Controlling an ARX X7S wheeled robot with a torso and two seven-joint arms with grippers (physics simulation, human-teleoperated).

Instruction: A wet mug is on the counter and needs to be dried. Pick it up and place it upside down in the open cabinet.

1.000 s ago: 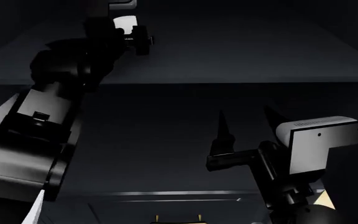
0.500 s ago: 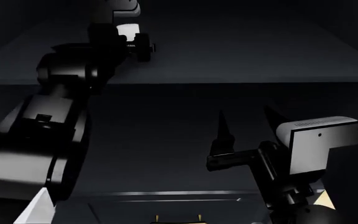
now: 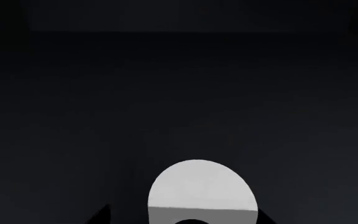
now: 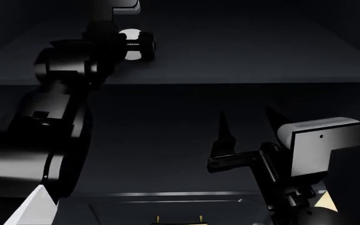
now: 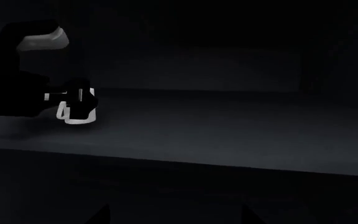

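You see the white mug (image 5: 79,112) inside the dark cabinet (image 5: 229,130), on its upper shelf (image 4: 243,56) near the left end. Its flat round base (image 3: 202,189) faces up; its thin handle (image 5: 63,112) sticks out sideways.

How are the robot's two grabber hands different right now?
The left gripper is reached far into the dark cabinet at the white mug on the shelf; the right gripper hangs lower, in front, with nothing near it. The right gripper's two pointed fingers stand apart, open; the left gripper's fingers are too dark to tell. Both are black.
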